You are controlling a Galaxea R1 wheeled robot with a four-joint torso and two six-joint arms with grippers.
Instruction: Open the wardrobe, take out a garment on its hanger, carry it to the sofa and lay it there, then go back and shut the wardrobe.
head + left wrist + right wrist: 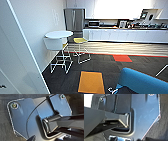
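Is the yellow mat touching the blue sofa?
Apart. In the head view a strip of dark carpet lies between the yellow mat and the sofa.

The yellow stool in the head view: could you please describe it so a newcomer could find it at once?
Start at the steel refrigerator on the far wall and come forward to the round white table. The yellow stool stands just right of it on white legs, its bright yellow seat distinguishing it from the flat orange carpet tile nearer the camera.
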